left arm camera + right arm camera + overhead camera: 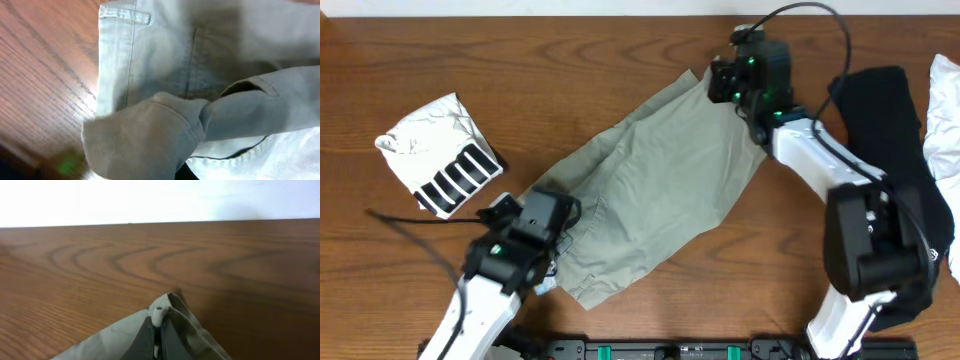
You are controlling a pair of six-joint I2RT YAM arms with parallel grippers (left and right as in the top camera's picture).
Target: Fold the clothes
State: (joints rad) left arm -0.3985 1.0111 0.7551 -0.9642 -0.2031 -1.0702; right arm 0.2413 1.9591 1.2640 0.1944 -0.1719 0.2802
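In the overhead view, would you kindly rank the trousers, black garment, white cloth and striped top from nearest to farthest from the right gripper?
1. The trousers, pinched at a corner by the right gripper.
2. The black garment, on the right side.
3. The white cloth, at the right edge.
4. The striped top, far left.

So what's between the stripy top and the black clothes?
The pale grey-green trousers, their corner pinched by the right gripper; the overhead view shows it.

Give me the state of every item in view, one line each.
trousers, wrinkled, laid diagonally, pinched at both ends.
left gripper, shut on trousers.
right gripper, shut on trousers.
striped top, crumpled, lying apart at left.
black garment, unfolded at right.
white cloth, at right edge.
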